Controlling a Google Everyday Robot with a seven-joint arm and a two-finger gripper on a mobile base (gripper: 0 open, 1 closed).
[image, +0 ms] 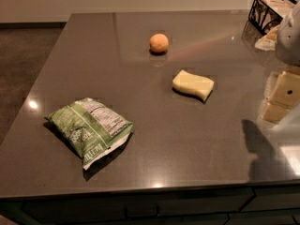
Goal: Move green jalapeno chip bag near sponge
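Note:
The green jalapeno chip bag (89,128) lies crinkled at the front left of the dark counter, its white nutrition panel facing up. The pale yellow wavy-edged sponge (193,85) lies near the middle of the counter, well to the right of the bag and farther back. My gripper (277,101) hovers at the right edge of the view, to the right of the sponge and far from the bag. Its two pale yellow fingers (286,90) stand apart and hold nothing.
A small orange ball (159,43) sits behind the sponge. A black wire basket (268,11) with packets stands at the back right corner. The counter's front edge (140,191) runs below the bag, and dark floor lies to the left.

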